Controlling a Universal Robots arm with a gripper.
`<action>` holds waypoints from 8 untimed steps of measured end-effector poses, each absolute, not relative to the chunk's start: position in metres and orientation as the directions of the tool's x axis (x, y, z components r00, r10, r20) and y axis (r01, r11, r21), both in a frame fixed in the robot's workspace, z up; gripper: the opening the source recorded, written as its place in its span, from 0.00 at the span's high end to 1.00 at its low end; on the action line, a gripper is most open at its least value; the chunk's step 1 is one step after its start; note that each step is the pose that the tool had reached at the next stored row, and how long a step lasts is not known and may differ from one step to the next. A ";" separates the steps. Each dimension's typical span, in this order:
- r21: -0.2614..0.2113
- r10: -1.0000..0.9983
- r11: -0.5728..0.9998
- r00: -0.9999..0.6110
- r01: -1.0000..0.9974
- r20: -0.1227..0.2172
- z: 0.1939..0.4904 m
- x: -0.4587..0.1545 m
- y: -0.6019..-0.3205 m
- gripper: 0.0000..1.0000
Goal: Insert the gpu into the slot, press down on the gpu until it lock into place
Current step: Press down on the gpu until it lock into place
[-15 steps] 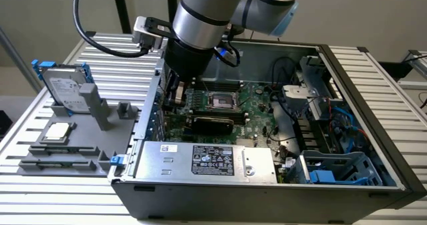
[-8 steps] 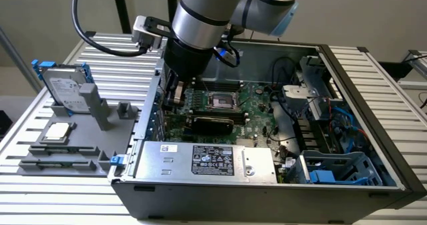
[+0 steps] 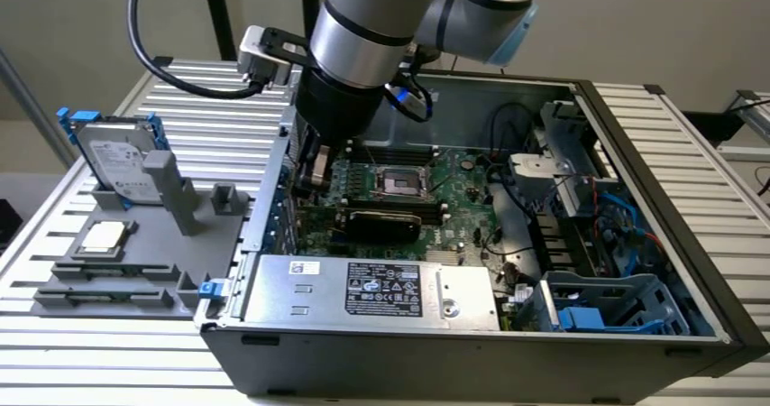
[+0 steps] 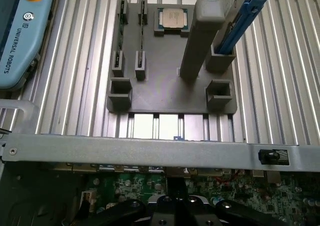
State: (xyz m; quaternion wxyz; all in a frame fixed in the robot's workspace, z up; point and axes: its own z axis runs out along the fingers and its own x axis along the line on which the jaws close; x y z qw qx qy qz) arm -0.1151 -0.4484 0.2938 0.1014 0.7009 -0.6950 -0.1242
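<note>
The arm reaches down into the open computer case (image 3: 673, 271), at the end toward the exterior view's left. Its gripper (image 3: 316, 176) hangs low over the green motherboard (image 3: 463, 185) beside the case wall (whether it grips anything, I cannot tell). The gpu (image 3: 379, 224) shows as a black rectangle on the board, just beside the processor socket (image 3: 403, 182) and near the gripper. Outside the wall sits a grey fixture tray (image 4: 165, 94).

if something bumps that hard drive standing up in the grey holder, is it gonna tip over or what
The hard drive stands on edge, leaning in the grey holder, so a sideways knock could probably tip it. Its metal body looks stiff and fairly heavy for its size. The blue side rails might offer some grip.
</note>
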 end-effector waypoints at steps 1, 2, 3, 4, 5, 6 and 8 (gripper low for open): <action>0.315 -0.999 -0.012 0.002 -0.949 -0.033 0.294 -0.115 -0.448 0.89; 0.316 -0.999 -0.011 0.001 -0.949 -0.032 0.294 -0.115 -0.449 0.89; 0.318 -0.999 -0.011 0.001 -0.948 -0.032 0.294 -0.115 -0.449 0.89; 0.319 -1.000 -0.010 0.000 -0.948 -0.031 0.294 -0.114 -0.450 0.89; 0.320 -1.000 -0.010 0.000 -0.947 -0.031 0.294 -0.114 -0.450 0.89; 0.320 -1.000 -0.009 0.000 -0.947 -0.030 0.294 -0.113 -0.451 0.89; 0.321 -1.000 -0.009 -0.001 -0.947 -0.030 0.294 -0.113 -0.453 0.89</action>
